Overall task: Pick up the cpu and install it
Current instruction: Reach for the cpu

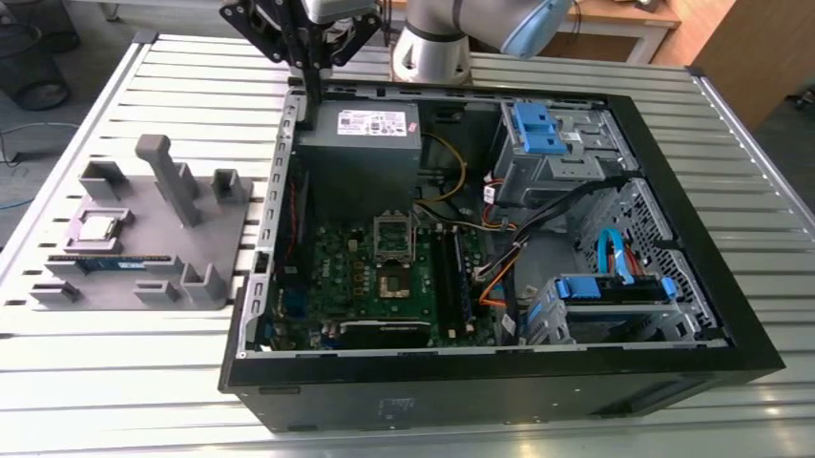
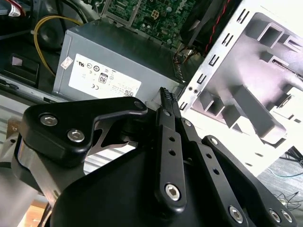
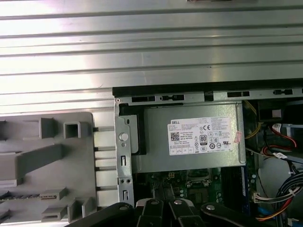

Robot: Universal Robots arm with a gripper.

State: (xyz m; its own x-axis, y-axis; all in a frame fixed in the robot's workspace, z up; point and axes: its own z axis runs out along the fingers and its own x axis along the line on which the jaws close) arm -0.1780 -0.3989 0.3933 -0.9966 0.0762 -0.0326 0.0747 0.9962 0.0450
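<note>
The cpu (image 1: 102,227), a small silver square chip, lies in a pocket of the grey holder block (image 1: 191,239) at the exterior view's left, outside the computer case. My gripper (image 1: 309,81) hangs high above the far left corner of the open case (image 1: 713,286), over the power supply's edge and far from the cpu. Its black fingers (image 2: 165,101) are pressed together with nothing between them; in the first wrist view the gripper (image 3: 163,204) is over the motherboard edge. The motherboard's socket (image 1: 389,277) lies open in the middle of the board, its silver frame (image 1: 392,232) tipped back.
A blue-green memory stick (image 1: 109,260) rests on the holder block below the cpu. The grey power supply (image 3: 189,137) fills the case's far left corner. Blue drive cages (image 1: 548,134) and loose cables (image 1: 510,248) crowd the case's right side. All stands on a slatted metal table (image 1: 128,363).
</note>
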